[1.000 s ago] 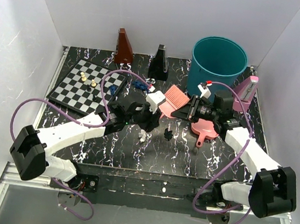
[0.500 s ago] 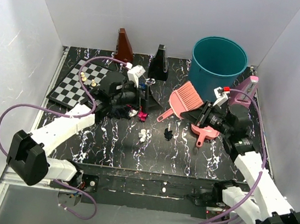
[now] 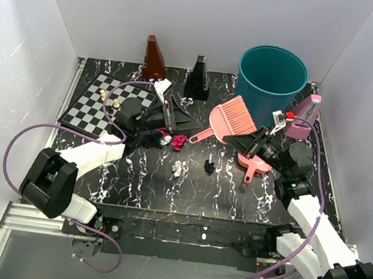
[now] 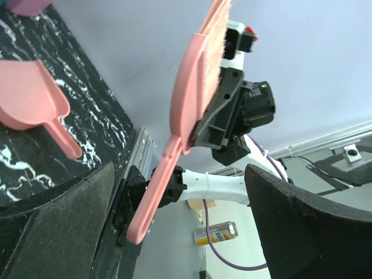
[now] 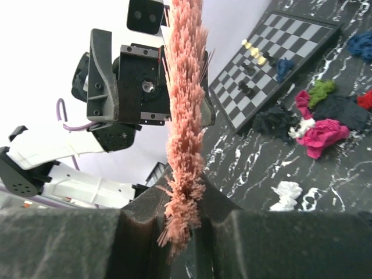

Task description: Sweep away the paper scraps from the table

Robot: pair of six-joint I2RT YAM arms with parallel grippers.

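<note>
My left gripper (image 3: 179, 116) hangs with its jaws wide apart, close by the paper scraps (image 3: 164, 139), a blue, magenta and green heap on the table (image 3: 140, 178) beside the chessboard (image 3: 98, 104). A white scrap (image 3: 178, 169) lies nearer my bases. My right gripper (image 3: 249, 142) is clamped on the pink brush (image 3: 233, 117), held in the air near the dustpan (image 3: 255, 164).

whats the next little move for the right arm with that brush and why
Probably move the right claw to the left, so the brush's handle comes between the left claw's open jaws. The claw is shut on the brush's bristle end and holds it up off the table, while the scraps lie clustered to its left and the dustpan lies flat below.
</note>
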